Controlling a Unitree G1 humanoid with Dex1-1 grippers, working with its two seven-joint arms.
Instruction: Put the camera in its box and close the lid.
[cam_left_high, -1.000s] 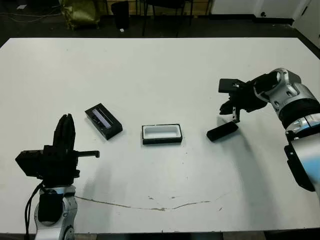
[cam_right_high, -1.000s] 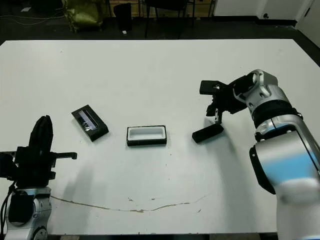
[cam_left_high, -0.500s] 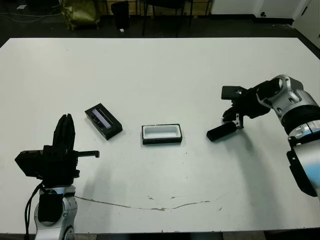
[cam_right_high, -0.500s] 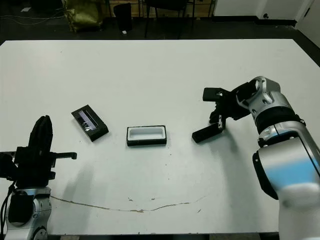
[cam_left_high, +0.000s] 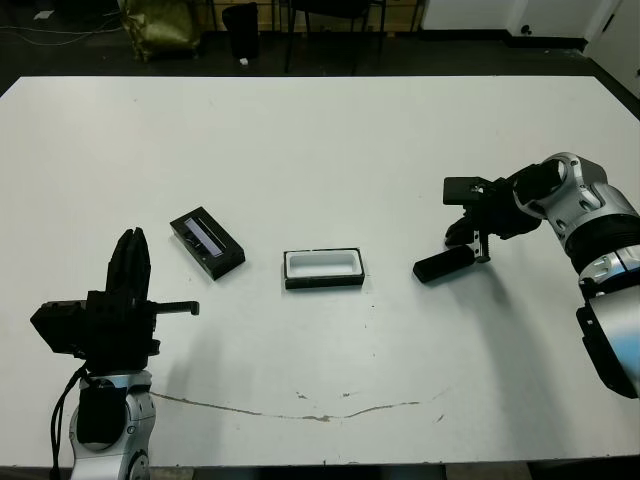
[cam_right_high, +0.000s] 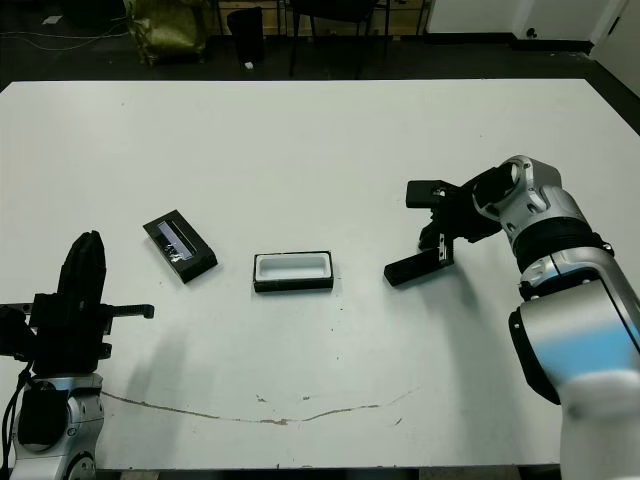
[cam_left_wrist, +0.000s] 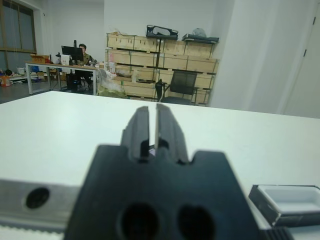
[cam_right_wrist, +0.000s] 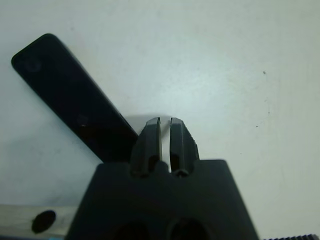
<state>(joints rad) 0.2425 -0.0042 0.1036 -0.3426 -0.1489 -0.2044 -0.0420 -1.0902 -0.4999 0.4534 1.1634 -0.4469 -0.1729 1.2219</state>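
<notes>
The camera (cam_left_high: 444, 265) is a slim black bar with rounded ends, lying flat and slightly slanted on the white table (cam_left_high: 320, 140), right of centre. In the right wrist view it shows as a matte dark slab running diagonally, one end beside the hand's body. The box (cam_left_high: 323, 268) sits near the middle of the table, a shallow black tray with a white lining, open and with nothing in it. The lid (cam_left_high: 207, 243) lies apart to the left of the box, turned at an angle, black with a pale strip along its top.

The right hand (cam_left_high: 478, 241) hangs just above the camera's far end, its two fingers pressed nearly together with only a thin slit between them and nothing in their grip. The left hand (cam_left_high: 129, 265) stands at the table's near left corner, well apart from the lid, fingers pointing away from the robot and closed on nothing.

The table bears a thin brownish scratch (cam_left_high: 300, 408) along its near edge. Beyond it the floor is dark; the left wrist view shows wooden crates (cam_left_wrist: 160, 67), a black chair (cam_left_wrist: 181, 82) and a person seated at a distant desk.
</notes>
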